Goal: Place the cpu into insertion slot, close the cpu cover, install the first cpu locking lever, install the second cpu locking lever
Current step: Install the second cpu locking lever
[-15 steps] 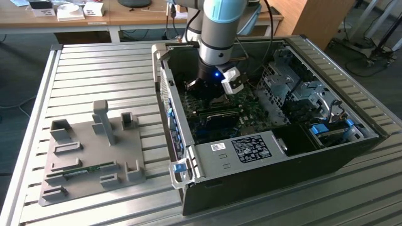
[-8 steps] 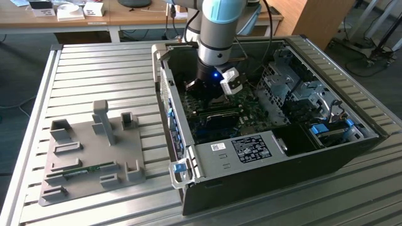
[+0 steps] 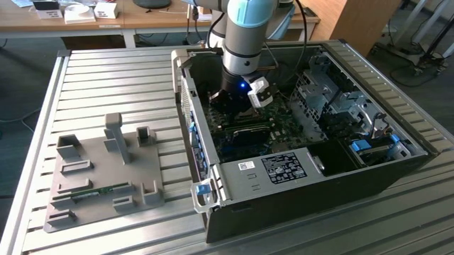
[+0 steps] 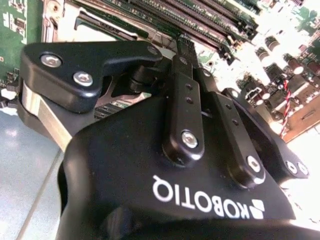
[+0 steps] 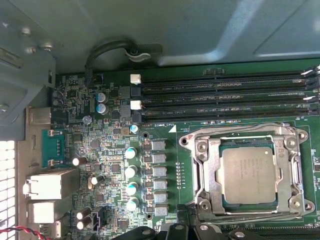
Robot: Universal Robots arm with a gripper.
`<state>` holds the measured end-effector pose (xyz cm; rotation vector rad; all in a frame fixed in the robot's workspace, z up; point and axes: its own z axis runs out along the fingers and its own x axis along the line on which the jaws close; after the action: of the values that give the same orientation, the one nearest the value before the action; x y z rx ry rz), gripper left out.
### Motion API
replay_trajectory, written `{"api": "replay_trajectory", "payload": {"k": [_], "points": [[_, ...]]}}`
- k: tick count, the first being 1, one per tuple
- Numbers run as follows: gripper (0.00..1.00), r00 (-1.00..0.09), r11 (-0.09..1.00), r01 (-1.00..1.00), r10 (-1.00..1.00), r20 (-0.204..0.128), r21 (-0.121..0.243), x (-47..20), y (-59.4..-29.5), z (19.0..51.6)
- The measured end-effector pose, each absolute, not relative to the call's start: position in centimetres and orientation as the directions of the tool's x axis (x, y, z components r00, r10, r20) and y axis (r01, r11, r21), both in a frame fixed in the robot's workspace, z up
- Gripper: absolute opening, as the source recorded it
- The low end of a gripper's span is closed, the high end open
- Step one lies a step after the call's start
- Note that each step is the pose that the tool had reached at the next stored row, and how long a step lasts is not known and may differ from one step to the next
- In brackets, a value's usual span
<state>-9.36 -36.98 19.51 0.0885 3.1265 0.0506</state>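
The cpu (image 5: 249, 175), a silver-grey square chip, lies flat in the insertion slot (image 5: 248, 145) on the green board. The cpu cover (image 5: 207, 170), a silver frame plate, lies down around it. Thin metal lever rods run along two opposite edges of the frame (image 5: 235, 131) (image 5: 245, 215). My gripper (image 5: 189, 231) hovers just beside the frame's edge, low inside the open computer case (image 3: 305, 175). In the second wrist view its black fingers (image 4: 185, 100) converge to a shut tip (image 4: 186, 47) over the board, with nothing visible between them. The exterior view shows the gripper (image 3: 237, 109) deep in the case.
Long black memory slots (image 5: 225, 95) run beside the socket. Capacitors and silver rear ports (image 5: 50, 185) crowd the board. A metal drive cage (image 3: 341, 101) fills the case's far side. A grey fixture plate (image 3: 106, 175) sits on the slatted table (image 3: 106, 79).
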Motion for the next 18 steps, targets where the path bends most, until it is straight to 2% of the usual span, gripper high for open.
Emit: {"api": "replay_trajectory", "payload": {"k": [7,18], "points": [[0.11,-0.998,0.998,0.056,0.057,-0.013,0.031,-9.4,-37.0,19.8],[0.11,-0.998,0.998,0.056,0.057,-0.013,0.018,-9.4,-37.0,22.8]]}}
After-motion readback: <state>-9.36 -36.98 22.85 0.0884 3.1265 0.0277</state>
